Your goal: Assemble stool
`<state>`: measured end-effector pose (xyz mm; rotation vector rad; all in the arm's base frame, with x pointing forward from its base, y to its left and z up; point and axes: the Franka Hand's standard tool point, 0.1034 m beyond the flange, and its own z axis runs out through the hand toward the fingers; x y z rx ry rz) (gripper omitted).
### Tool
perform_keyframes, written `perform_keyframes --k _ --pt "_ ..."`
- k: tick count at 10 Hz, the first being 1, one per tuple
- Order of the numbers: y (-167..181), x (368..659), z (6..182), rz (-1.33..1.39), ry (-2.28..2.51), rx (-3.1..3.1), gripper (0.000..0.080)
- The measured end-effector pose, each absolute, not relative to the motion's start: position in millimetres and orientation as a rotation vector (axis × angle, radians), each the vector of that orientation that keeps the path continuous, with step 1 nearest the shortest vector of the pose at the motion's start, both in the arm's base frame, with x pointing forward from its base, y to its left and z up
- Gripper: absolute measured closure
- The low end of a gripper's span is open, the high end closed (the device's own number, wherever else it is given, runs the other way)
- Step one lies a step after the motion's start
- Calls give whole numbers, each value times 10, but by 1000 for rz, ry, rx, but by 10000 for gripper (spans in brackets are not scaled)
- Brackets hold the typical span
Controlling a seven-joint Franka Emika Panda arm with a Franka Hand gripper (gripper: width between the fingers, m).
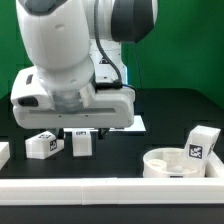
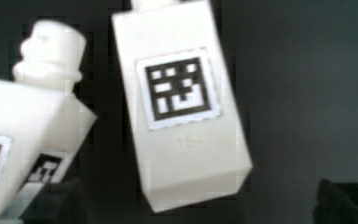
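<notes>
Two white stool legs with black-and-white tags lie on the black table, one [image 1: 42, 145] further toward the exterior view's left and one [image 1: 82, 143] beside it. My gripper [image 1: 80, 128] hangs right over them. In the wrist view the nearer leg [image 2: 185, 110] lies lengthwise, its end reaching between my dark fingertips [image 2: 350, 200]; the other leg [image 2: 34, 110] lies beside it. The gripper [image 2: 190, 208] is open and touches nothing. The round seat [image 1: 180, 163] sits at the exterior view's right, with a third leg [image 1: 202, 143] standing in it.
A long white rail [image 1: 100, 186] runs along the table's front edge. The marker board [image 1: 128, 124] lies flat behind the arm. A green wall closes off the back.
</notes>
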<state>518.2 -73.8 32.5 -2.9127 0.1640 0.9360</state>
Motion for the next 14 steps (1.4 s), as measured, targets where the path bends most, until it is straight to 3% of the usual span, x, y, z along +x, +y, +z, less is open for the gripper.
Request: perform_keyframes --k 6,13,14 --pt "-753 4974 239 1430 150 -2652 150" --pt "-731 4921 37 1368 150 -2701 150" --pt "-738 4898 18 1359 153 -2707 276"
